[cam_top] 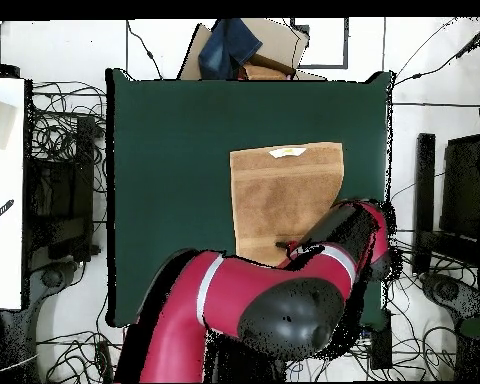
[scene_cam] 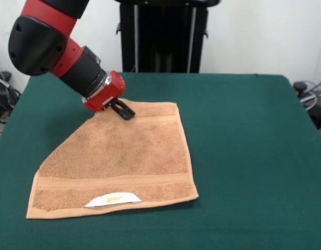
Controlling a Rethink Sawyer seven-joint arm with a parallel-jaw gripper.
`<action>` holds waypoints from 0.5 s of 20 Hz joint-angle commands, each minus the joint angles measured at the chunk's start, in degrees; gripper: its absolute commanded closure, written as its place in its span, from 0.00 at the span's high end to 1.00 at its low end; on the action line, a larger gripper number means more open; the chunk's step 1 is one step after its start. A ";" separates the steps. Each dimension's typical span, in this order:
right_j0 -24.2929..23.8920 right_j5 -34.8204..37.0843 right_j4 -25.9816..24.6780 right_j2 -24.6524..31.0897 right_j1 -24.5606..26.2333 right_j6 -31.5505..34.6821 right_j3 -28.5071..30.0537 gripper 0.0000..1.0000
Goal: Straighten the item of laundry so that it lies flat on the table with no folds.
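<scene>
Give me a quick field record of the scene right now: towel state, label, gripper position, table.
towel: light orange-tan terry towel, mostly spread flat; its far left corner looks folded in, leaving a diagonal edge
label: white label with yellow mark, on the near hem in the front view
gripper: black gripper on the red and black arm, down at the towel's far edge by the diagonal; fingers' state not clear
table: dark green cloth-covered table, towel left of centre in the front view
task status: not yet flat
</scene>
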 commanded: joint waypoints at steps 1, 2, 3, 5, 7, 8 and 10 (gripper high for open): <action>2.71 -0.09 1.52 13.71 9.48 1.04 0.34 0.00; 3.11 0.37 1.78 13.64 9.42 0.87 0.76 0.00; 3.31 0.70 2.21 13.63 9.17 0.41 1.42 0.00; 3.66 0.96 2.87 13.67 8.71 -0.11 2.58 0.00; 4.56 1.94 2.98 13.04 8.26 -1.29 3.72 0.00; 5.13 2.70 3.02 12.58 8.04 -2.03 4.33 0.00; 6.14 4.34 3.13 11.65 7.93 -2.83 5.25 0.00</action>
